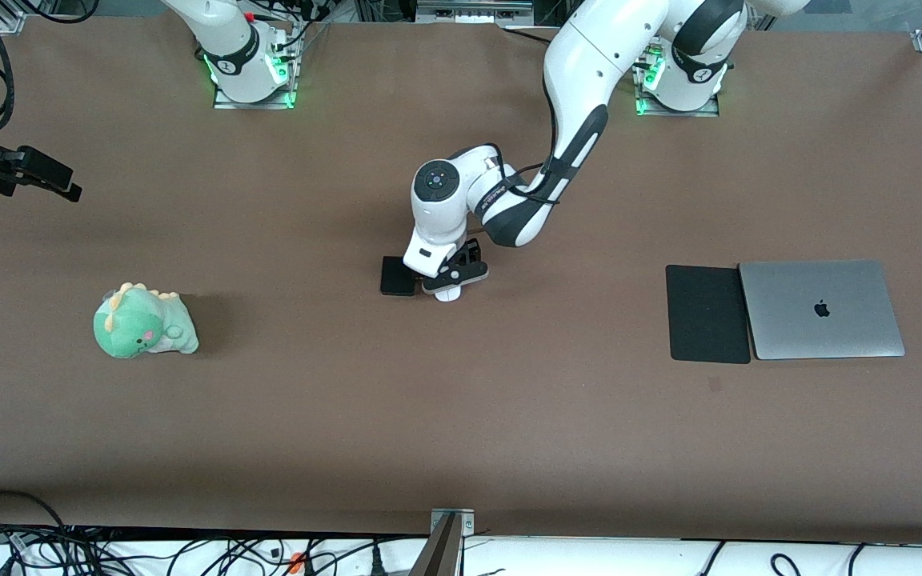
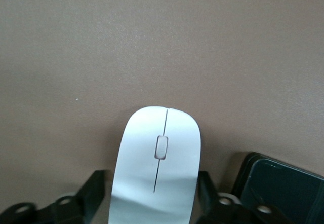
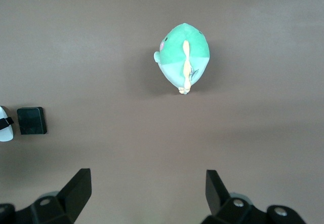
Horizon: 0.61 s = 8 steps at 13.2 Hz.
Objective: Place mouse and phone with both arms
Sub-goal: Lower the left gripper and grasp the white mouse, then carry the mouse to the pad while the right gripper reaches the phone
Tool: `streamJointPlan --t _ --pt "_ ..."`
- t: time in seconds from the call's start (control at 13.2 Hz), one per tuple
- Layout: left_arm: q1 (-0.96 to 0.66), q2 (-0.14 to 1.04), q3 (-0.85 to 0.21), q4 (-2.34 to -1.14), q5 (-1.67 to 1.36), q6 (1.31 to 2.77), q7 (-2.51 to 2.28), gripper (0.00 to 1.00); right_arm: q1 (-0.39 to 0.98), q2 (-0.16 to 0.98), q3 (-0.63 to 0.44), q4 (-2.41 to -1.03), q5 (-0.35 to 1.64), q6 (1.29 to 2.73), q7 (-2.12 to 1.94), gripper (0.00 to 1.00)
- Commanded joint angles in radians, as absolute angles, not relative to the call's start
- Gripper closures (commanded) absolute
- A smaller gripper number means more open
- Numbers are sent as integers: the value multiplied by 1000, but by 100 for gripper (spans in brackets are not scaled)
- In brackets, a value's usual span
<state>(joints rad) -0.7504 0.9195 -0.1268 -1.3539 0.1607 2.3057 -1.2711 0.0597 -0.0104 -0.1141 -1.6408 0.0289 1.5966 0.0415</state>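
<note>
The white mouse (image 1: 449,294) lies on the brown table near its middle, mostly hidden under my left gripper (image 1: 450,282). In the left wrist view the mouse (image 2: 158,168) sits between the open fingers (image 2: 95,191), with a narrow gap showing at one side. The black phone (image 1: 398,276) lies flat beside the mouse, toward the right arm's end, and shows in the left wrist view (image 2: 283,188). My right gripper (image 1: 61,186) is open and empty, held high at the right arm's end of the table. Its wrist view shows the phone (image 3: 31,120) and the mouse's edge (image 3: 4,125).
A green dinosaur plush (image 1: 143,322) sits toward the right arm's end, also in the right wrist view (image 3: 183,54). A flat black mouse pad (image 1: 707,314) and a closed silver laptop (image 1: 821,308) lie toward the left arm's end.
</note>
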Motion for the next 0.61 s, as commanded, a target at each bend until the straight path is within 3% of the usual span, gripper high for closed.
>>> streamJointPlan --t 0.0,0.53 --pt "-759 937 -118 -1322 193 2295 -1292 35 61 -8 -117 -1628 32 1580 49 0" --pt "-706 878 -41 -1322 195 2226 -1247 37 66 -8 -114 -1640 29 1574 43 0"
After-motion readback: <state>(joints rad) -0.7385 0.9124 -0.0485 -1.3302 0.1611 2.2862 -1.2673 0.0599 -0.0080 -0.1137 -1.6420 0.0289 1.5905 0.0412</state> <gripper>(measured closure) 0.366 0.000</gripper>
